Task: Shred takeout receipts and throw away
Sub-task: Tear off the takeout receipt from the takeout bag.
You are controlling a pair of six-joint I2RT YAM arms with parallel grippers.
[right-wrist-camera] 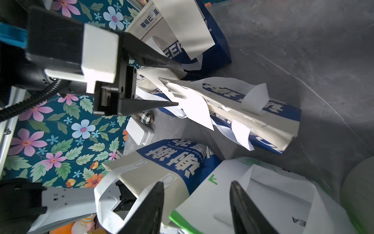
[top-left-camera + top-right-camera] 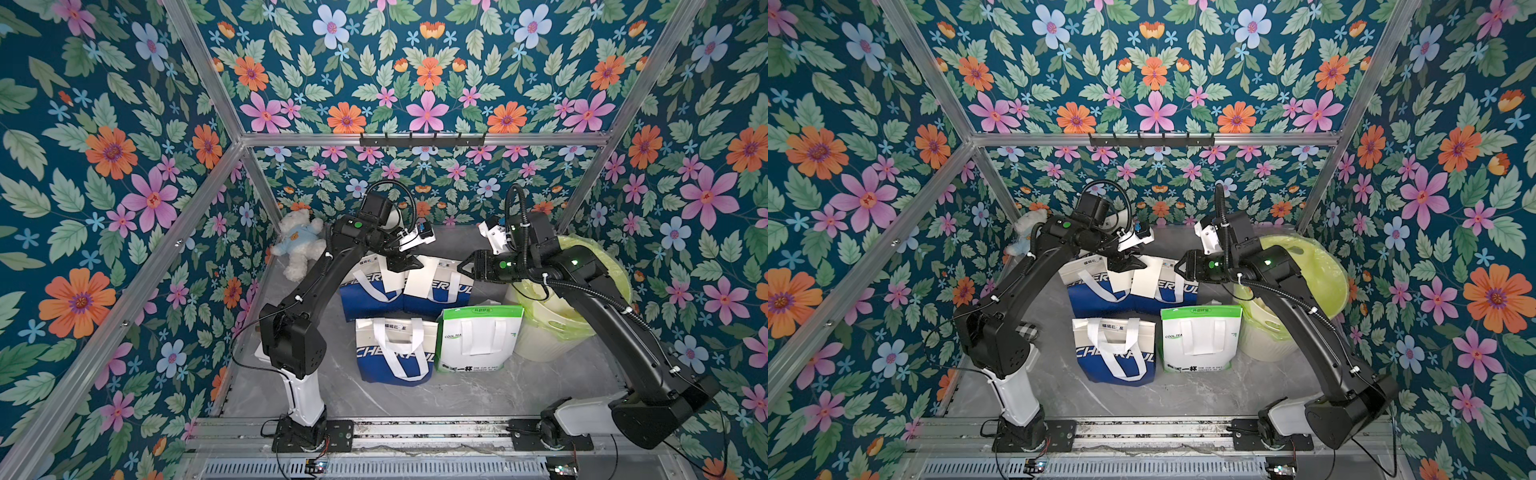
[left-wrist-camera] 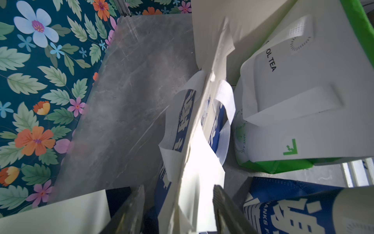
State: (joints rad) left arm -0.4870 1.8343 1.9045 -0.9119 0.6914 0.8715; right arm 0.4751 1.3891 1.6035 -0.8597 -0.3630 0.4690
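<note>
Right receipt (image 2: 420, 286): plain white rectangular slip, hanging flat from the top edge of the rear right blue bag (image 2: 457, 306), near its left corner.
Left receipt (image 2: 392, 279): alike, hanging at the rear left blue bag (image 2: 353, 308), top edge, right corner.

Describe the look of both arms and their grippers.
The left arm and right arm are black with white lower links, green lights and ribbed black cables. White camera mounts sit at the wrists. The left gripper and right gripper have black, tapered fingers.
</note>
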